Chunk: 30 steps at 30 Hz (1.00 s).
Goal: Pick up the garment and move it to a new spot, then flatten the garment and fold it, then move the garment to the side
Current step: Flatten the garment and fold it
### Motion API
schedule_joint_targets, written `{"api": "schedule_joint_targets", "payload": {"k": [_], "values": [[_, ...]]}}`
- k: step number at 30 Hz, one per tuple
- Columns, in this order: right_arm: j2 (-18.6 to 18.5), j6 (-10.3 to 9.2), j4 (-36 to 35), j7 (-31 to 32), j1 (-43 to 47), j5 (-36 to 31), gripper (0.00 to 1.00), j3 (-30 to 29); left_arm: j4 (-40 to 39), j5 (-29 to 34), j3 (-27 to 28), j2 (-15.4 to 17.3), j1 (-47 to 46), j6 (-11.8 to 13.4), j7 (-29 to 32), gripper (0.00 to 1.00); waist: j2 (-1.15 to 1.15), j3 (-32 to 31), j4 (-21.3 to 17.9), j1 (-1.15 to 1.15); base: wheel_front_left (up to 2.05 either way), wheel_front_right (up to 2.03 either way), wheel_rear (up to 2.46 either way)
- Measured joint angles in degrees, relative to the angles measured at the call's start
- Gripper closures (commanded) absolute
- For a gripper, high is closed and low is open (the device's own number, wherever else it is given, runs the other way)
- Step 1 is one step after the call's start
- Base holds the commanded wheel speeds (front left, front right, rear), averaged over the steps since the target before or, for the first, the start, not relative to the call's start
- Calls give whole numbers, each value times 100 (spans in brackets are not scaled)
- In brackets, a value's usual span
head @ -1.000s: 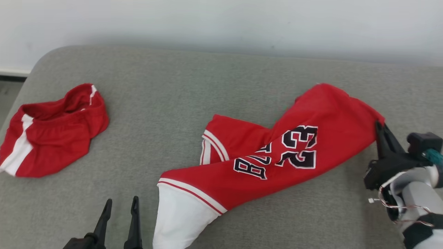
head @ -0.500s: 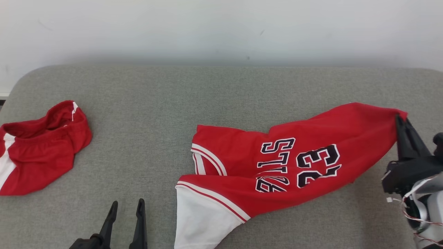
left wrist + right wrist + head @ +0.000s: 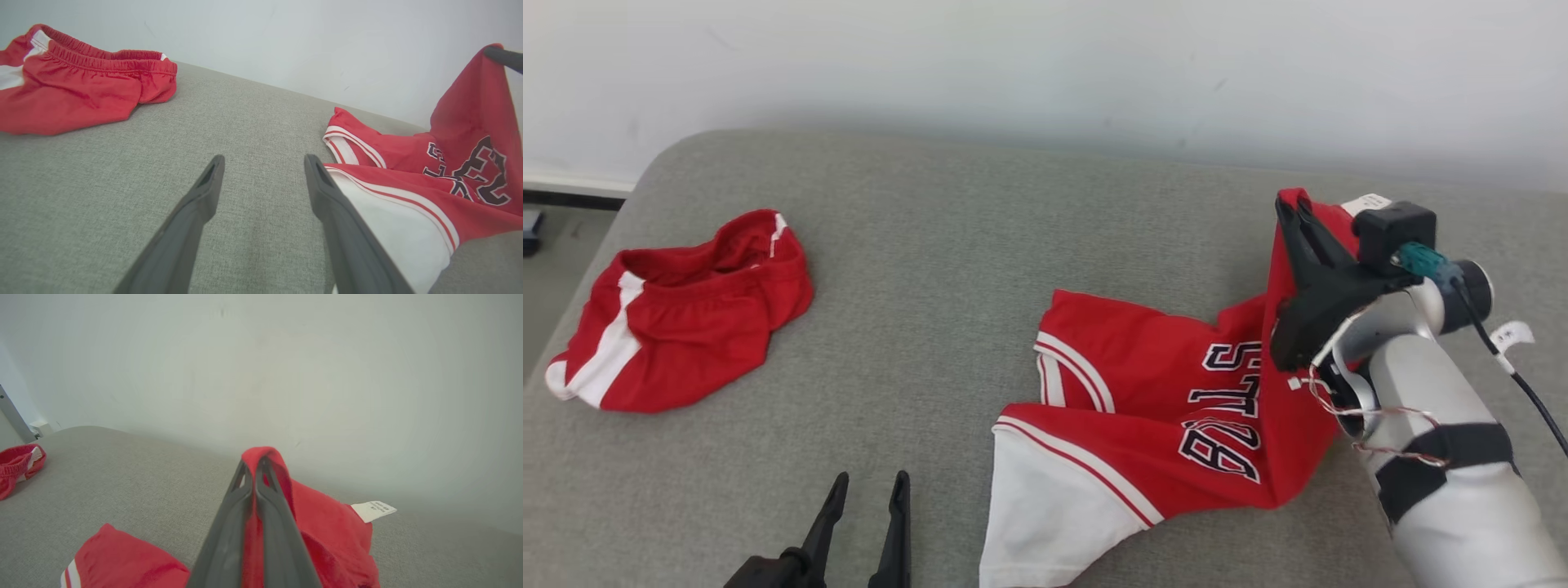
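- So, head view: the right gripper (image 3: 1295, 211) was clamped shut on one corner of the jersey (image 3: 1143, 408) and held it up off the grey cushion (image 3: 947, 245), toward the far right side. The rest of the jersey draped down from that corner and lay on the cushion.
- The long axis ran diagonally from the pinched corner to the white panel (image 3: 1045, 506) at the cushion's near edge. The cloth was bunched and the lettering creased, so not flat yet.
- The left gripper (image 3: 870, 480) sat at the near edge with its fingers spread and nothing between them. The white panel was just to its right, with a strip of cushion between them.
- The red shorts (image 3: 686, 327) lay well apart by the left edge. I'd judge they weren't part of this move.
- Left wrist view: the left gripper (image 3: 264, 160) was open over bare cushion (image 3: 122, 171). The jersey (image 3: 408, 196) began right beside the finger on that view's right; couldn't tell whether they touched. The raised corner hung at the top right.
- Right wrist view: the right gripper (image 3: 254, 465) had its fingers pressed together, with red cloth wrapped over the tips. The jersey (image 3: 327, 535) sagged below them, and a white label (image 3: 372, 509) stuck out to the side.
- Judgement: the free end lay toward the left arm, so that arm was the nearer one to take it and pull the axis taut.
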Motion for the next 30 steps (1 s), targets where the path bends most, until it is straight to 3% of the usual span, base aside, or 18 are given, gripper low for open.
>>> {"api": "schedule_joint_targets", "payload": {"k": [4, 5, 6, 11, 16, 24, 30], "values": [[99, 0, 1090, -330, -533, -27, 100, 171, 36, -22, -140, -2, -76, -1, 0, 0, 0, 37, 202, 0, 0, 0, 0], [129, 0, 1298, -478, -631, -46, 4, 212, 49, -37, -158, -1, -76, 0, 0, 0, 0, 46, 248, 0, 0, 0, 0], [155, 0, 1494, -569, -729, -57, 0, 249, 56, -64, -165, 0, -76, 0, 0, 0, 0, 54, 287, 1, 0, 0, 0], [276, 0, 2170, -967, -1056, 96, 0, 404, 57, -125, -111, -2, -60, 44, 0, 0, 0, 88, 296, 1, 0, 0, 0], [164, 0, 2308, -1224, -1168, 367, 0, 460, 69, -119, 24, -4, -31, 45, 0, 0, 0, 66, 81, 1, 0, 0, 0], [-487, 0, 1682, -1299, -420, 749, 0, 77, 18, 5, 214, -2, 55, 42, 0, 0, 0, -46, -271, 1, 0, 0, 0], [-550, 0, 1189, -1313, 588, 910, 0, -192, -29, 36, 248, -1, 88, 38, 0, 0, 0, -61, -457, 1, 0, 0, 0]]}}
